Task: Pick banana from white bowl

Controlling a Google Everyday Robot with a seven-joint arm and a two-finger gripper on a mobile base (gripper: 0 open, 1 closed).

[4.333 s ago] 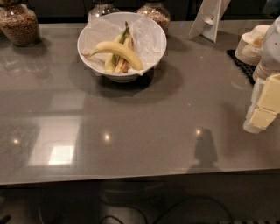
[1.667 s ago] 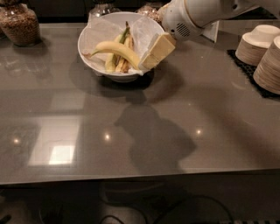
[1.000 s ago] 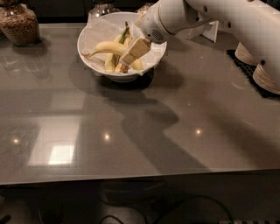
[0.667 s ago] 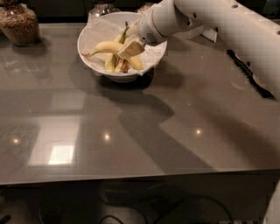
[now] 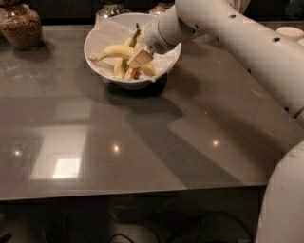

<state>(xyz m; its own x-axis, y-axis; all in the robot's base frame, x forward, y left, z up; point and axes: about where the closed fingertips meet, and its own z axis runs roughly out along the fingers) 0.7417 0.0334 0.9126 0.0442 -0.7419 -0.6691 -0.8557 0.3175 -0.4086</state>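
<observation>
The white bowl point(image 5: 102, 37) stands at the back of the grey counter, lined with crinkled white paper. The long bright-yellow banana point(image 5: 116, 51) lies curved across it, brownish stem tip to the left. Shorter greenish-stemmed bananas point(image 5: 130, 40) lie behind and under it. My gripper point(image 5: 139, 59) reaches down from the right into the bowl and sits on the right part of the banana, hiding it there. The white arm point(image 5: 228, 33) stretches from the right edge to the bowl.
A glass jar of brown grains point(image 5: 21, 26) stands at the back left. Two more jars point(image 5: 109, 8) stand behind the bowl. The grey counter point(image 5: 118, 142) extends toward the front edge. Stacked beige bowls point(image 5: 290, 33) show at the far right behind the arm.
The arm swung in from the right edge to the bowl. The gripper came down among the bananas and now sits on the long banana.
</observation>
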